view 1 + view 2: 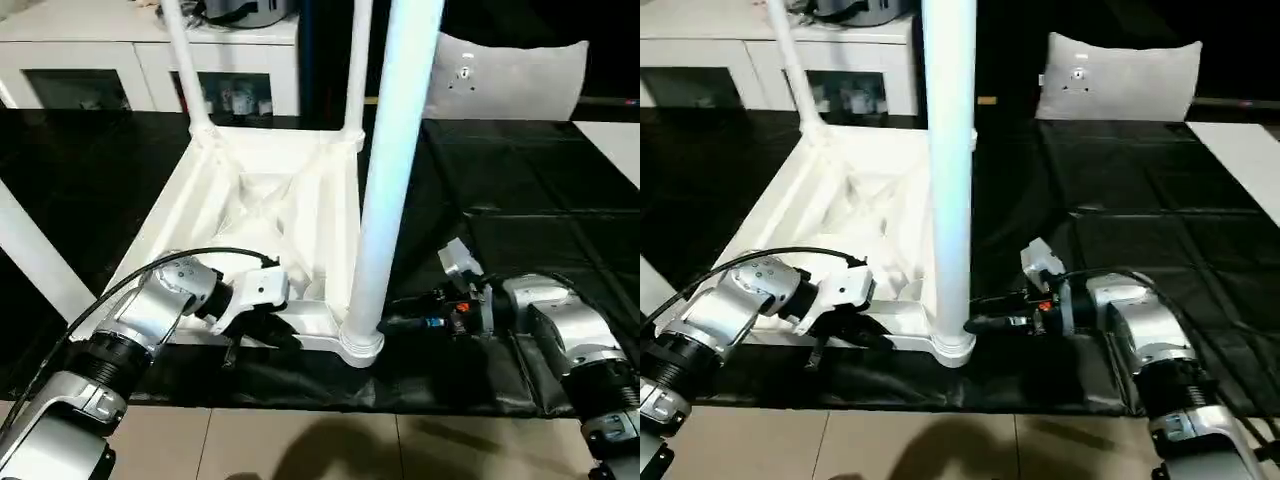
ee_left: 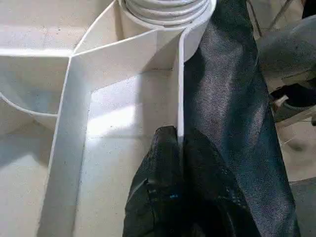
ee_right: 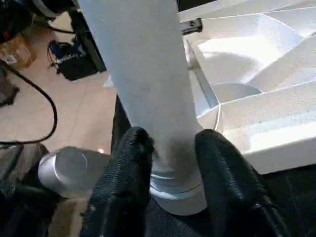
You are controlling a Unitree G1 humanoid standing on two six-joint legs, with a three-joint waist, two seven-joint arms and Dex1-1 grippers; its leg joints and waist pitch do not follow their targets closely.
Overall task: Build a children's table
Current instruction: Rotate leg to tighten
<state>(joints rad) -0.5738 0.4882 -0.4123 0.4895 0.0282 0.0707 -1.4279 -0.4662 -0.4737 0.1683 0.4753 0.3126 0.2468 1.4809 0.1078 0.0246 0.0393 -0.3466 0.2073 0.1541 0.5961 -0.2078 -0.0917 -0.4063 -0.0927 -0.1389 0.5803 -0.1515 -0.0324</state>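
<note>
The white tabletop [image 1: 250,200] lies upside down on the black mat, ribbed underside up. Three white legs stand in its sockets: two at the far corners [image 1: 185,60] [image 1: 357,60] and a thick one at the near right corner [image 1: 395,150]. Another white leg [image 1: 35,255] slants up at the left edge. My left gripper [image 1: 265,330] is shut on the tabletop's near rim [image 2: 180,89], one finger on each side of the thin wall. My right gripper [image 3: 173,136] reaches in from the right, and its black fingers [image 3: 133,148] clasp the near right leg just above its flared end.
A white cabinet with glass doors [image 1: 80,70] stands behind the mat, and a white cushion [image 1: 510,75] leans at the back right. The black mat [image 1: 540,200] ends close to me at tiled floor [image 1: 300,440]. A black cable [image 1: 150,270] loops over my left forearm.
</note>
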